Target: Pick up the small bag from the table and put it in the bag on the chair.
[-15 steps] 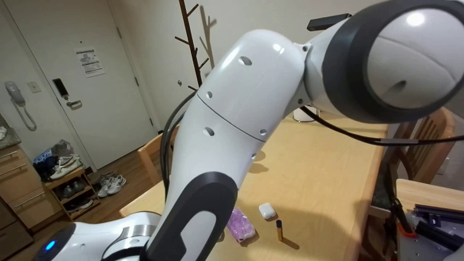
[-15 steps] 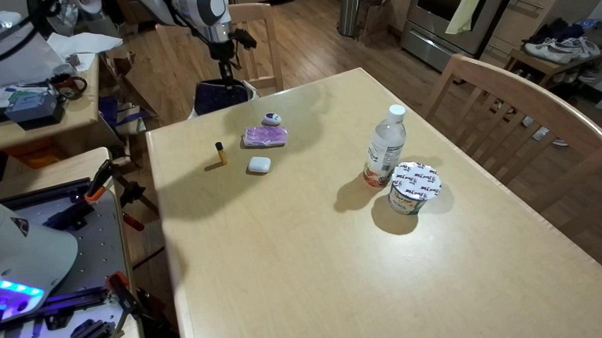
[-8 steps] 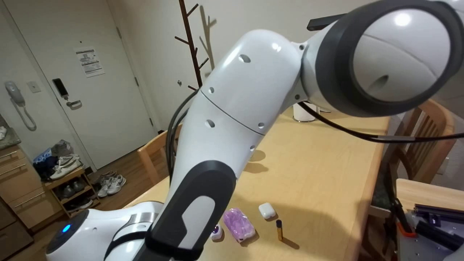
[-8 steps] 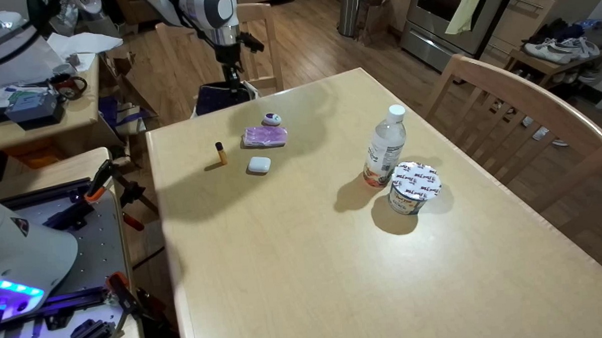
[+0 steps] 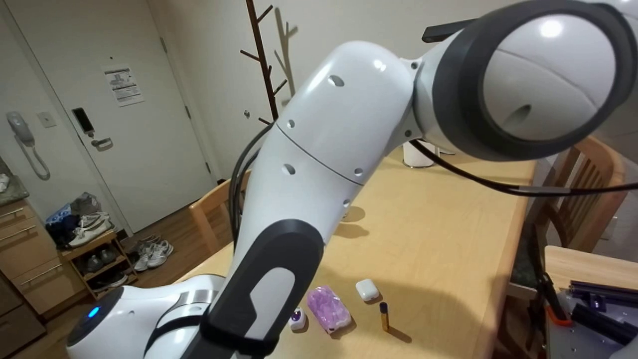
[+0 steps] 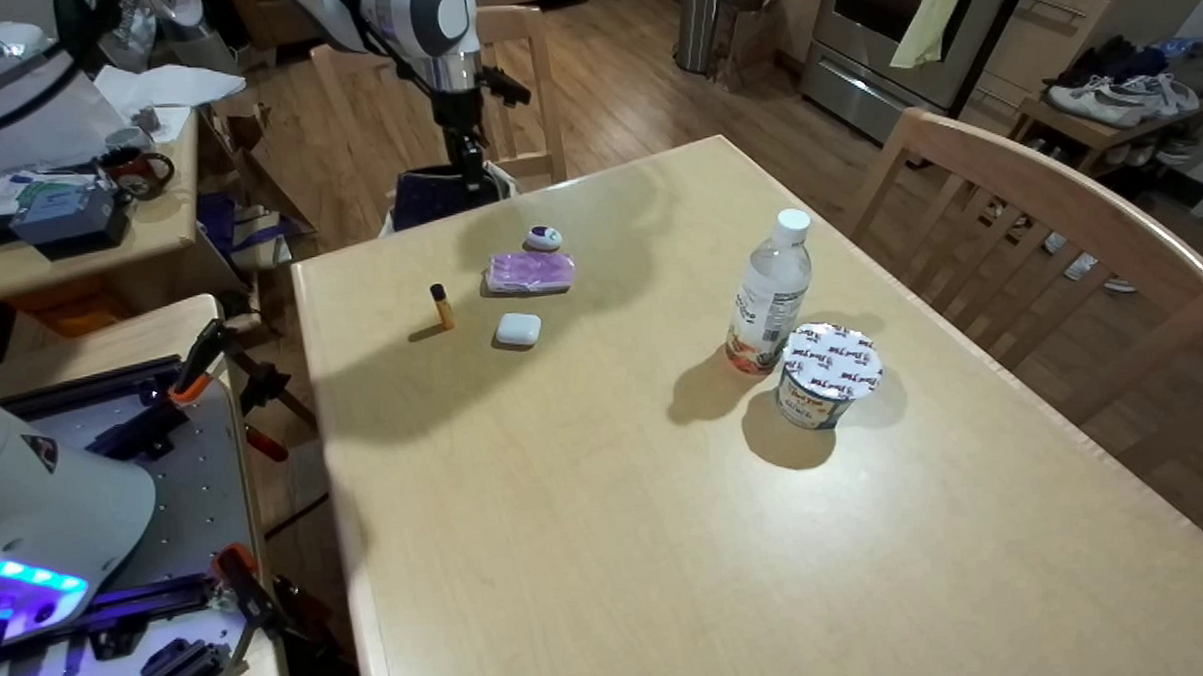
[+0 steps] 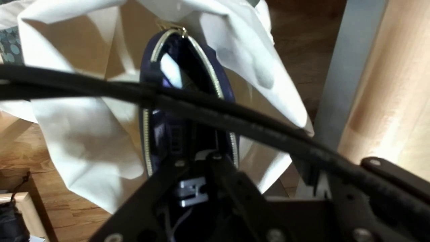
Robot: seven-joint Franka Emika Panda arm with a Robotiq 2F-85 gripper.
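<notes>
Wrist view: a small navy zip pouch [image 7: 188,131] sits straight ahead of the claw [image 7: 198,160], its zip parted and its mouth turned up toward the claw's camera. Inside that mouth, out past the claw, is a pale shiny item [image 7: 171,70], too blurred to name. A white bag [image 7: 74,141] stands open around the pouch, its crumpled rim showing to either side of the claw and beyond it. How deep in the bag the pouch sits, I cannot tell. The claw's 2 fingers [image 7: 235,181] lean together at the pouch's near end, but their tips are dark and blurred; I cannot tell whether they pinch its edge or stand free.

In an exterior view the claw points down just past the edge of the light-wood dining table [image 6: 569,539], the pouch below it, a slat-back wooden chair [image 6: 551,110] behind. Nearest the claw on the tabletop are a white-and-purple rounded item [image 6: 544,239] and a purple wrapped packet [image 6: 529,272]; farther from it, a white earbud case [image 6: 518,329] and an upright amber tube [image 6: 442,309]. Well apart from the claw stand a white-capped bottle [image 6: 768,292] and a foil-lidded cup [image 6: 828,370].
</notes>
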